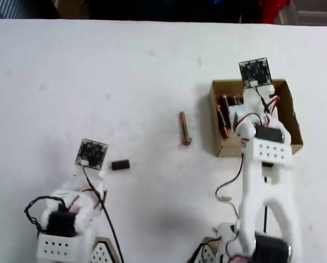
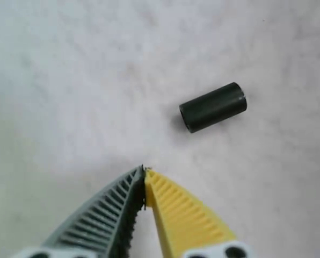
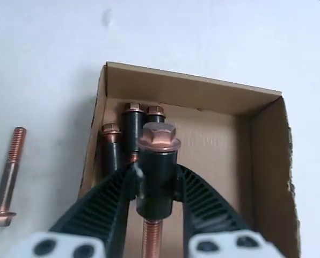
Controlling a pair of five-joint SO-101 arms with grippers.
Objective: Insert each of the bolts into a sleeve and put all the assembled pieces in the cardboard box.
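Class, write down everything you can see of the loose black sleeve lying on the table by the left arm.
The sleeve is a short, matte black cylinder, plastic or rubber by its look, with no bolt showing in it. It lies on its side on the white table, touching nothing else. The left claw, shut, sits just short of it and apart, and the loose copper bolt lies farther off toward the right arm.

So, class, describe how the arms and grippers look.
The left arm and right arm are white, with black motors, black and red cables and square black wrist boards. The left gripper is ribbed grey and yellow, the right gripper ribbed black.
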